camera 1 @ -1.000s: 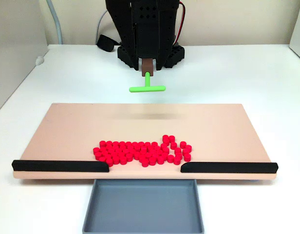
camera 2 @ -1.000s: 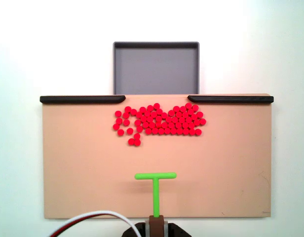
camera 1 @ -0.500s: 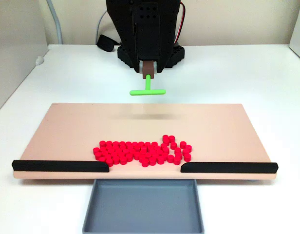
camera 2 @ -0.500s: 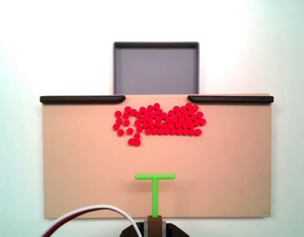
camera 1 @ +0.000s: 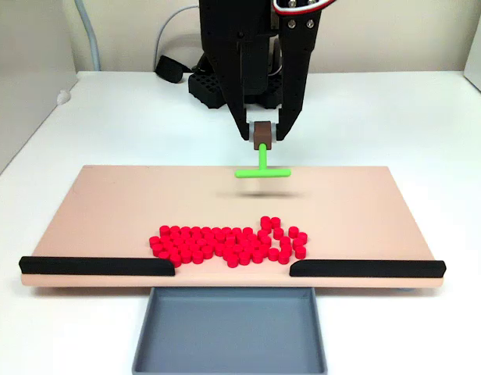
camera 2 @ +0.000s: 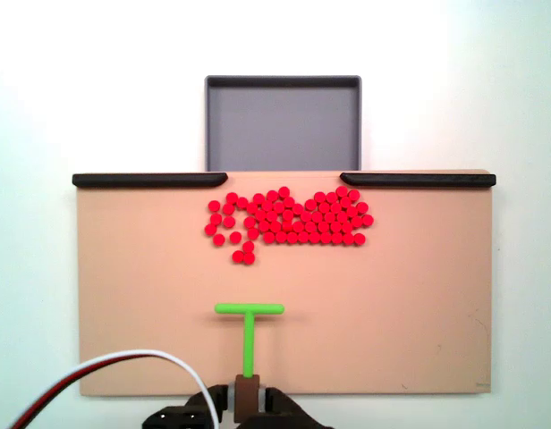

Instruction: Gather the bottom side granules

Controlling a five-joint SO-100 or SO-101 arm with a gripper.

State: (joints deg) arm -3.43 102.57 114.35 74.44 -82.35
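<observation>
The gripper (camera 1: 262, 134) is closed around the brown block at the stem end of the green T-shaped tool (camera 1: 262, 167), which hangs above the far edge of the tan board (camera 1: 108, 211), apart from the pellets. The red granules (camera 1: 229, 244) lie in one cluster on the near part of the board, just behind the two black bars (camera 1: 96, 266). In a fixed view from above, the cluster (camera 2: 289, 221) sits just beside the gap that opens to the grey tray (camera 2: 283, 125).

Lighting bright and even — the white surface (camera 2: 79, 89) is nearly overexposed. Focus sharp; a soft blurred shadow lies beneath the green tool (camera 1: 262, 171).
</observation>
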